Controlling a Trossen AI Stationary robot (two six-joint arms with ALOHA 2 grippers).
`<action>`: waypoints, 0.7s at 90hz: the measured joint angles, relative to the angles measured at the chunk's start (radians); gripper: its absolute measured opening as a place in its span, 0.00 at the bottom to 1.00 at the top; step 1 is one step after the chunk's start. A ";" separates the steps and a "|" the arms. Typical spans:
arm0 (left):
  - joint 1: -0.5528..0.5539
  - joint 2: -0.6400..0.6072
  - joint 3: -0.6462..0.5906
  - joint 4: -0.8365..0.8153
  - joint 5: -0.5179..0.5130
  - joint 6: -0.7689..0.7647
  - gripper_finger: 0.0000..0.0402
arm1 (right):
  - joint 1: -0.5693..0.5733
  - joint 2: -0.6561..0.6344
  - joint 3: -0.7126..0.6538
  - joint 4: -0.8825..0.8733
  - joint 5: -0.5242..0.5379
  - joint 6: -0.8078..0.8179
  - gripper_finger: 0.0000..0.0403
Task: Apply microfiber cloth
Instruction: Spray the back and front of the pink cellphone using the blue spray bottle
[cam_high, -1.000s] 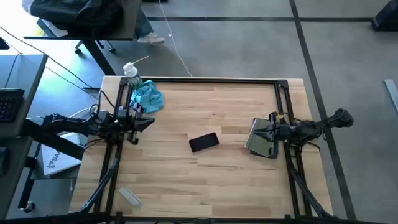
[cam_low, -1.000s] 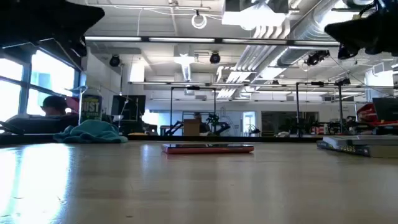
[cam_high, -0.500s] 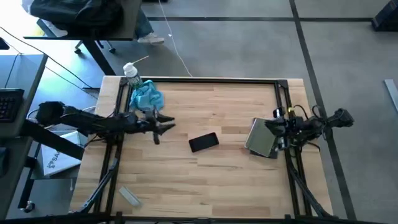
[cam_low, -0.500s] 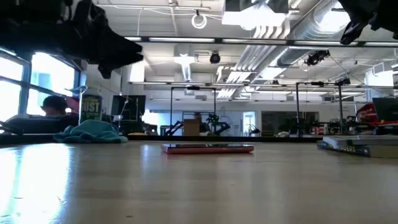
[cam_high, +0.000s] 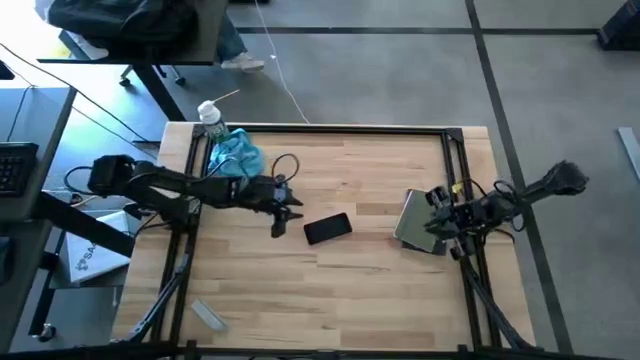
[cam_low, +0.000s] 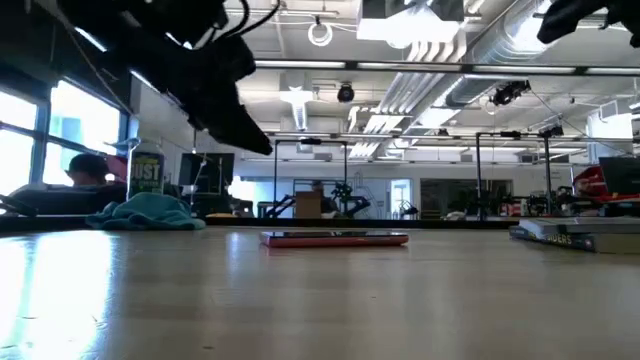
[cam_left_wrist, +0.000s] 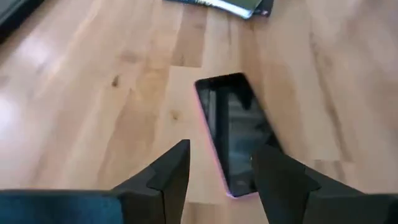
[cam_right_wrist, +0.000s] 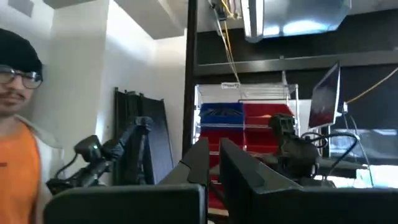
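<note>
The light-blue microfiber cloth (cam_high: 236, 155) lies bunched at the table's far left (cam_low: 148, 211), next to a bottle (cam_high: 210, 119). No gripper touches it. A dark phone (cam_high: 328, 228) lies flat mid-table (cam_left_wrist: 235, 140). My left gripper (cam_high: 284, 212) hovers open above the wood just left of the phone. In the left wrist view (cam_left_wrist: 219, 167) the phone's near end shows between its fingers. My right gripper (cam_high: 436, 203) is shut in the air over the grey-green pad (cam_high: 419, 222). In the right wrist view (cam_right_wrist: 214, 157) it faces the room.
A small pale object (cam_high: 208, 313) lies near the front left corner. The pad (cam_low: 575, 235) lies flat at the table's right. A black frame (cam_high: 330, 128) runs along the table's edges. A person in orange (cam_right_wrist: 18, 124) stands beyond the table. Bare wood lies in front of the phone.
My left gripper has reached from beside the cloth toward the table's right, and now hovers close to the phone. The cloth and the phone have not moved. My right arm has shifted its pose above the pad.
</note>
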 joint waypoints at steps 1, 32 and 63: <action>0.005 0.004 0.005 0.001 0.008 0.007 0.35 | 0.000 0.015 0.000 0.012 0.005 0.000 0.02; 0.117 0.202 0.023 0.072 0.112 0.123 0.34 | -0.001 0.404 0.125 0.099 0.055 -0.023 0.02; 0.070 0.378 0.023 0.200 0.118 0.255 0.34 | -0.013 0.662 0.375 -0.342 0.478 0.065 0.02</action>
